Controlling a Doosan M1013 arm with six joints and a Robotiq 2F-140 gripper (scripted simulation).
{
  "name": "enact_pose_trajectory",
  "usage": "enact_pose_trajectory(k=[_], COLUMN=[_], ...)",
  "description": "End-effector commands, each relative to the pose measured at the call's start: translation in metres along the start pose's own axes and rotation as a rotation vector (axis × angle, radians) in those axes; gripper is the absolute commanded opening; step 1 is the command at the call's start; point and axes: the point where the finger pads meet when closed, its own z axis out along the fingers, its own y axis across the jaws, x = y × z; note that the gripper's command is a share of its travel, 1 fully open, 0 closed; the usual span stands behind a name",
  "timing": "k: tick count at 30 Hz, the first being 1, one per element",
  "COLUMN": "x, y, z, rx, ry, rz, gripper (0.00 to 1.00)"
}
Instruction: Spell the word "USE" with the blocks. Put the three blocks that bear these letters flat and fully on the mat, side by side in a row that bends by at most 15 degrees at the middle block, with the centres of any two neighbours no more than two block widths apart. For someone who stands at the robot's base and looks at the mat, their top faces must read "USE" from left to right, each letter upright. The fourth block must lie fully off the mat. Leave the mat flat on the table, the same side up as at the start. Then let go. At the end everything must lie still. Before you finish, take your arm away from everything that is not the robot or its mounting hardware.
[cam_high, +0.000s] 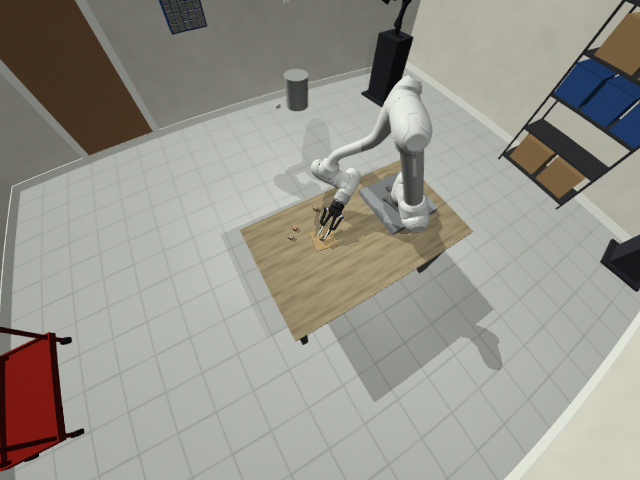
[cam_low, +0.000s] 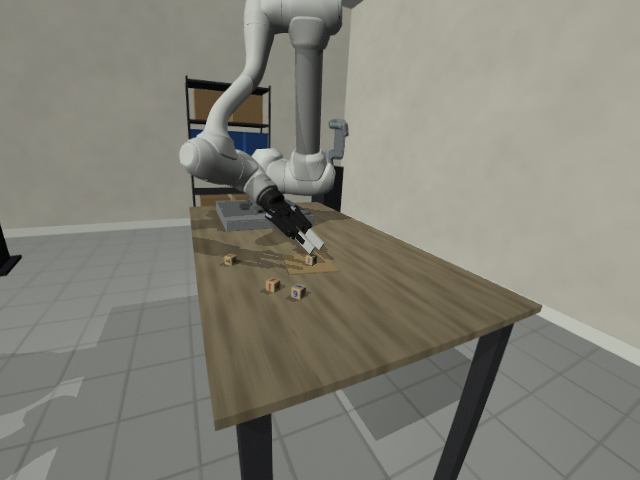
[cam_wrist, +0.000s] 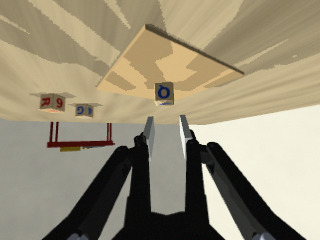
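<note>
My gripper (cam_high: 322, 236) (cam_low: 315, 248) (cam_wrist: 166, 124) is partly open and empty, tilted, with its fingertips just above a block. That block (cam_low: 310, 259) (cam_wrist: 164, 93) stands on the tan mat (cam_high: 320, 247) (cam_low: 320, 269) (cam_wrist: 130, 60), with a blue Q on one side face. A block with red marks (cam_high: 295, 227) (cam_low: 272, 284) (cam_wrist: 52, 102) and a block with blue marks (cam_high: 291, 236) (cam_low: 298, 291) (cam_wrist: 84, 110) lie off the mat, close together. Another block (cam_high: 315, 207) (cam_low: 230, 259) lies off the mat near the table's long edge. The top letters are not readable.
The wooden table (cam_high: 351, 273) (cam_low: 361, 320) carries the arm's grey base plate (cam_high: 379, 209) (cam_low: 242, 224) at the robot's end. The arm's links (cam_high: 361, 144) (cam_low: 222, 160) reach over the table. A red cart (cam_high: 31, 397) stands on the floor, away from the table.
</note>
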Motion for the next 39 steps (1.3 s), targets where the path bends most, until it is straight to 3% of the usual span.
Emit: enact_pose_trajectory(k=[1,12,15,18,20,26,28,29,33,39], x=[-0.005,-0.01,-0.015,-0.023,-0.026,-0.027,-0.027,-0.025,-0.02,-0.012], y=[0.0,0.003,0.015,0.038,0.056,0.089,0.089,0.097,0.107,0.107], z=[-0.007,-0.007,-0.002,0.006,0.01,0.014,0.014,0.013,0.01,0.002], rx=[0.001,-0.013,-0.063,-0.157,-0.231,-0.366,-0.366,-0.399,-0.445,-0.452], ry=[0.008,0.01,0.02,0.052,0.092,0.22,0.22,0.273,0.393,0.58], rz=[0.006,0.009,0.021,0.042,0.058,0.086,0.086,0.092,0.099,0.097], gripper=[0.25,0.25,0.25,0.25,0.25,0.25,0.25,0.25,0.25,0.25])
